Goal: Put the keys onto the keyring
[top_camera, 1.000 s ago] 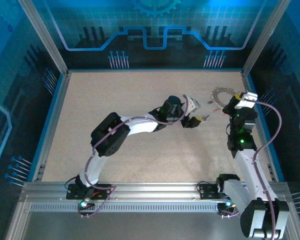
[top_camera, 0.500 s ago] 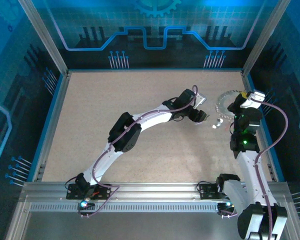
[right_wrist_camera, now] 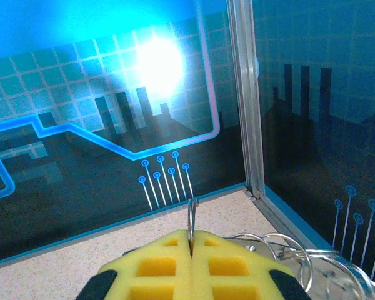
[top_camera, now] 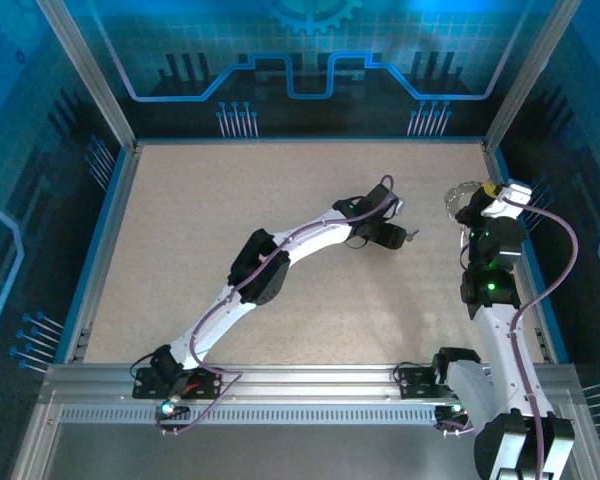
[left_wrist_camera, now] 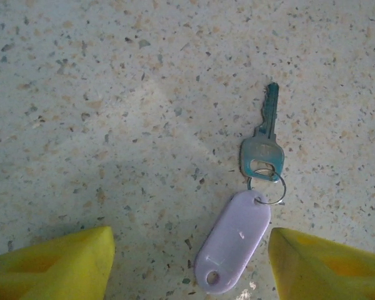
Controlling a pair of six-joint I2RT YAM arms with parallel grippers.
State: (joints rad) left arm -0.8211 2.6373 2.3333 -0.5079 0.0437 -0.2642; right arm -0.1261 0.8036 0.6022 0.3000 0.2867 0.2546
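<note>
A single grey key (left_wrist_camera: 263, 142) lies flat on the speckled table, joined by a small split ring (left_wrist_camera: 270, 187) to a pale lilac tag (left_wrist_camera: 232, 242). My left gripper (left_wrist_camera: 190, 265) hovers just above them, open, its yellow fingers (left_wrist_camera: 56, 265) on either side of the tag and touching nothing. From above, that gripper (top_camera: 395, 228) sits right of centre. My right gripper (right_wrist_camera: 192, 240) is shut on the thin wire of the keyring (right_wrist_camera: 191, 215), which stands up edge-on between the pads. A bunch of keys and loops (right_wrist_camera: 319, 262) hangs beside it. The bunch (top_camera: 460, 194) is near the right wall.
The aluminium corner post (right_wrist_camera: 244, 94) and the blue right wall (top_camera: 525, 230) stand close beside the right gripper. The back wall (top_camera: 300, 110) is further off. Open tabletop (top_camera: 200, 200) stretches to the left.
The left arm has lowered over the tagged key. The right gripper has shifted slightly right and back, and the fanned bunch has drawn in closer to it.
</note>
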